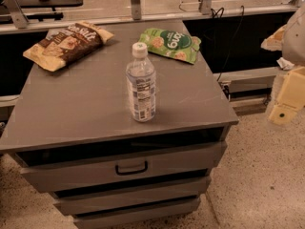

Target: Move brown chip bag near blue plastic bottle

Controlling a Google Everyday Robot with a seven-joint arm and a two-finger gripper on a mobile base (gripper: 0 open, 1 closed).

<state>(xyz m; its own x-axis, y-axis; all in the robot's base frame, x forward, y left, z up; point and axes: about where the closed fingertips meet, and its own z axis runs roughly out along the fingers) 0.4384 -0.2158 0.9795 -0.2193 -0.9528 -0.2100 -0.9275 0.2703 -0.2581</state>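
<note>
Grey table [71, 109], crinkly dark brown chip bag [66, 43] with cream-tan ends, white lettering, flat at back left, blue plastic bottle [141, 87] upright mid-table, well apart, claw [288, 99] at right edge, open and empty

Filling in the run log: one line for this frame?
stage: pre-grasp | gripper: right of cabinet, clear of top | brown chip bag: back-left, flat | blue plastic bottle: upright, centre | green snack bag: back-right

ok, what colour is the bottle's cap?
White cap on the blue plastic bottle; the camera view shows it plainly. The end effector is right of the cabinet.
</note>
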